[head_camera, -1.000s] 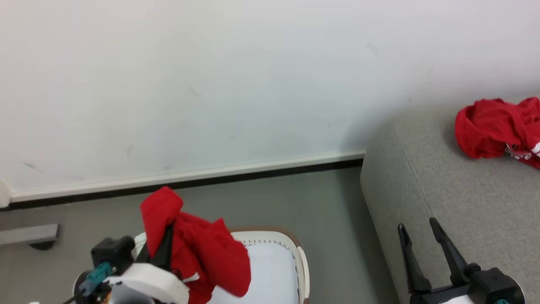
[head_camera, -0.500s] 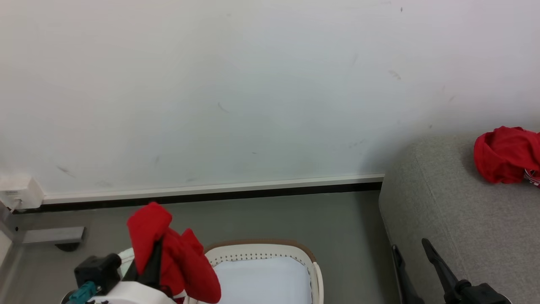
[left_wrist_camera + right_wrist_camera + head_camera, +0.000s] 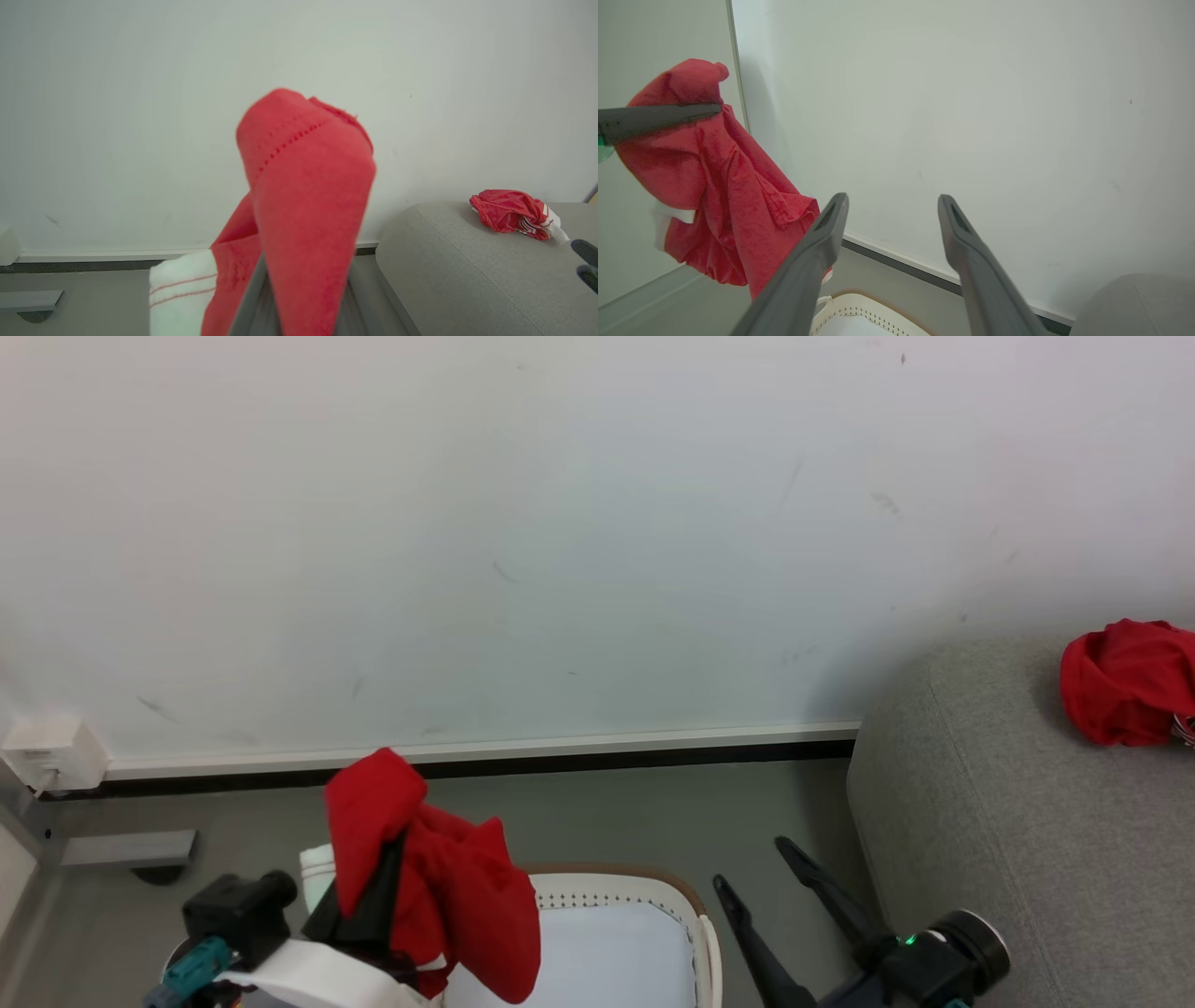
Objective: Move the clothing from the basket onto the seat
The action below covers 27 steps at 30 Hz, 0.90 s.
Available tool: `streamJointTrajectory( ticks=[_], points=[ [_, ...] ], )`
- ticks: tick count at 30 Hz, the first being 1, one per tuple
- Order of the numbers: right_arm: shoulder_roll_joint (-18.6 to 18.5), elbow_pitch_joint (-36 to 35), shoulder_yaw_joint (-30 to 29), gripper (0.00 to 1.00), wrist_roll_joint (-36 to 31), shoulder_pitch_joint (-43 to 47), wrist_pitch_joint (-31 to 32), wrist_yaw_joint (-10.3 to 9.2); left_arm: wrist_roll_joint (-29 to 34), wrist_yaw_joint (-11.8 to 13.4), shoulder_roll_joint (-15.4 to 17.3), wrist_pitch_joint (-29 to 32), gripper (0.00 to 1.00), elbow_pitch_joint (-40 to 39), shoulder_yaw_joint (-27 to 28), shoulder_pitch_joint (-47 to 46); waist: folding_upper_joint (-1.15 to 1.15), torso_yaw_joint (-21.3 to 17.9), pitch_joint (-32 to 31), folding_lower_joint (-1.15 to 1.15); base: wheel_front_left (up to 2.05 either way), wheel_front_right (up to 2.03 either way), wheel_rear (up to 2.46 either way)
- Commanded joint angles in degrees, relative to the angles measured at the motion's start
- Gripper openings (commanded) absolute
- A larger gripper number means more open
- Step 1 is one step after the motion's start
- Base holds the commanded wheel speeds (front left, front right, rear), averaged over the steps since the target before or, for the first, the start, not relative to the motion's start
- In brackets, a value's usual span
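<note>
My left fingers (image 3: 369,905) pinch a soft red sports garment with white trim (image 3: 467,905). They hold it high over the white perforated plastic basket (image 3: 611,900) just beneath, I think so that it clears the rim. My right fingers (image 3: 822,887), spread and bare, have swung off the light-grey fabric sofa (image 3: 1008,859) toward the basket. Beyond them, a crumpled red garment (image 3: 1120,686) lies on the sofa.

Open floor (image 3: 747,803) separates basket (image 3: 644,887) from sofa (image 3: 1008,859). A wall (image 3: 560,523) blocks behind. A red garment (image 3: 1120,681) occupies the sofa's back.

Basket (image 3: 607,889) and seat (image 3: 1008,859) on floor (image 3: 607,803), clothing (image 3: 1120,686) on seat
</note>
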Motion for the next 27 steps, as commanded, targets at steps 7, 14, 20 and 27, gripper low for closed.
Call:
streamJointTrajectory(
  ticks=[7, 14, 20, 27],
  points=[
    [-7.06, 1.77, 22.25, 1.0, 8.12, -14.76, 0.03, -0.15, -0.7, -2.39, -0.67, 3.24, 0.0, -3.87, -3.27, -3.25, 0.0, 0.03, 0.26, 0.0, 0.0, 0.0, 0.0],
    [-9.27, 3.94, 33.85, 1.0, 15.28, -25.12, 0.03, -0.15, -2.28, -5.58, -2.93, 5.51, 0.0, -4.79, -7.88, -5.38, 0.0, 0.33, 0.26, 0.0, 0.0, 0.0, 0.0],
    [-8.63, 5.92, 38.53, 1.0, 19.9, -29.54, 0.03, -0.14, -3.7, -9.2, -4.19, 7.15, 0.0, -5.75, -12.03, -6.04, 0.0, 0.26, 0.25, 0.0, 0.0, 0.0, 0.0],
    [-7.53, 7.76, 42.65, 0.0, 27.83, -31.37, 0.03, -0.15, -4.98, -10.52, -4.95, 8.13, 0.0, -6.26, -14.0, -6.4, 0.0, 0.3, 0.12, 0.0, 0.0, 0.0, 0.0]
  ],
)
